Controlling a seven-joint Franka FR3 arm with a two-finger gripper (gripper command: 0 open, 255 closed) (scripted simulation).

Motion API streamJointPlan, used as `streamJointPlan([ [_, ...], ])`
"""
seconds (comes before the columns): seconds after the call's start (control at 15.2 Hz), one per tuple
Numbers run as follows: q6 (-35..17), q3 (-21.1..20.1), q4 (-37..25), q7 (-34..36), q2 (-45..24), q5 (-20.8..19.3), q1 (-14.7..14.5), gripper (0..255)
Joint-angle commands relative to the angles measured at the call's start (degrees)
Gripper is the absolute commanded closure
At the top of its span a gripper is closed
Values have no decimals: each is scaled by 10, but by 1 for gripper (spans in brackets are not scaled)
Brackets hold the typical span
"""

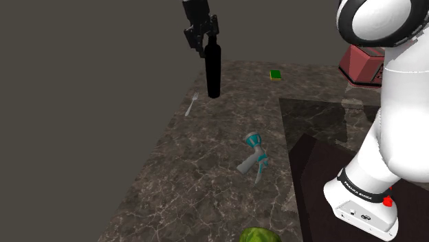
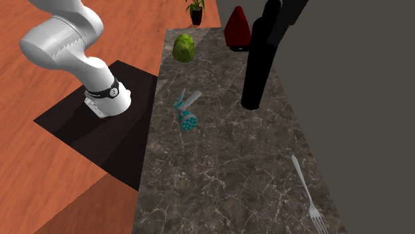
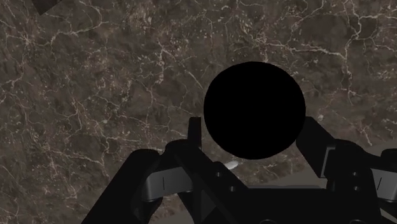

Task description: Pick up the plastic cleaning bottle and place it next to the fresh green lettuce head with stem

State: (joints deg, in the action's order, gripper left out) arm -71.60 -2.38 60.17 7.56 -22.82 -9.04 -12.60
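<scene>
Dark marbled bench (image 1: 206,179) beneath black pincer (image 1: 206,45), clenched on upright black bottle (image 1: 212,69), seemingly lifted clear; green lettuce head (image 2: 185,48) well apart, near bench's end.

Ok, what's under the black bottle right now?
Dark marble countertop shows all around the black bottle, which the gripper clasps by its neck. The spot directly beneath is covered by the bottle itself.

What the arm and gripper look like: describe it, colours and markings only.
The arm is glossy white with rounded links and dark joint rings; a black band near its base carries small white lettering, beside a red part. The gripper is all black, angular, with two fingers.
</scene>
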Motion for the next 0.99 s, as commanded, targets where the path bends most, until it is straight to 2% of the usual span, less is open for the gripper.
streamJointPlan([
  [0.0, 3, -7, 26, 22, 26, 3, -14, 255],
  [0.46, 18, -35, 95, 101, 100, 17, -62, 255],
  [0.92, 49, -70, 110, 187, 138, 34, -111, 255],
])
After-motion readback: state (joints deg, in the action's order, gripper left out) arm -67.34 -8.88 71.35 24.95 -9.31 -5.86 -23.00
